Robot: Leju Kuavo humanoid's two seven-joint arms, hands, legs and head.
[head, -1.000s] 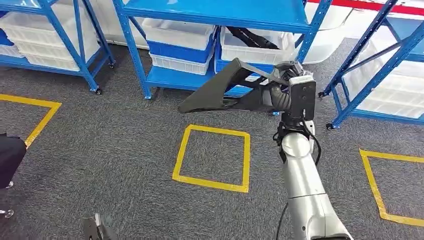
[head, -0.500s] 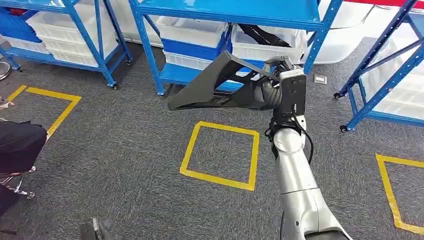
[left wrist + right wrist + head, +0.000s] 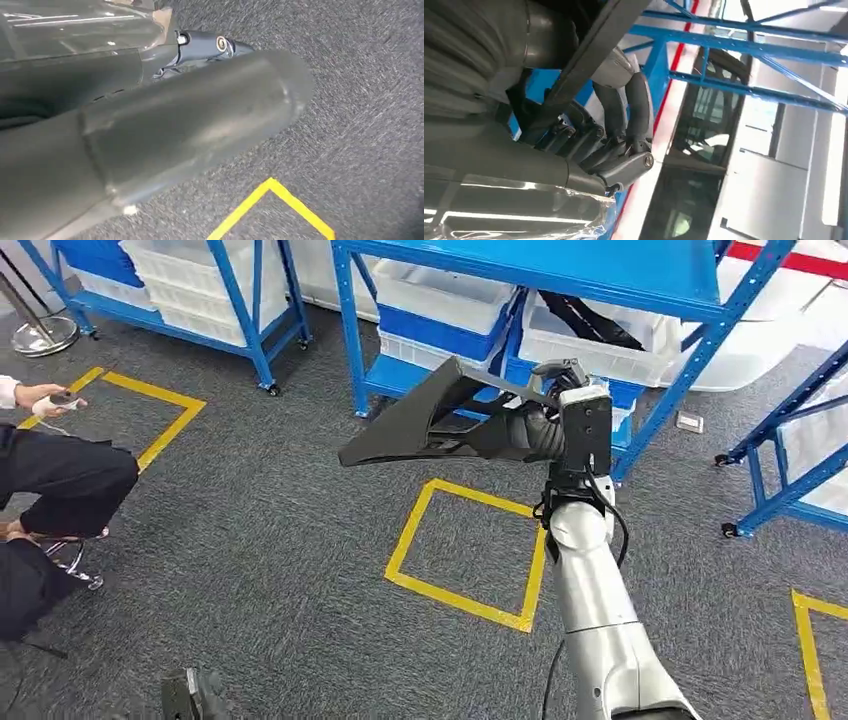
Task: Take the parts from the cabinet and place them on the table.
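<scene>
Now my view has swung left: the rack [image 3: 560, 270] sits further right, and a seated person [image 3: 60, 480] has come into view. My right hand [image 3: 545, 425] still grips the black part [image 3: 420, 420], held clear of the rack over the carpet [image 3: 250, 540]. My left hand's state I cannot tell. No table yet, so I judge the carry continues.

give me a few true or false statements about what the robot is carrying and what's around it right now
1. The right hand holds a black angular part. True.
2. The part rests on the carpet. False: it is held up in the air above the grey carpet.
3. A yellow tape square is marked on the floor beside the right arm. True.
4. The shelving racks are red. False: the rack is blue and holds white bins.
5. A seated person is at the left edge. True.
</scene>
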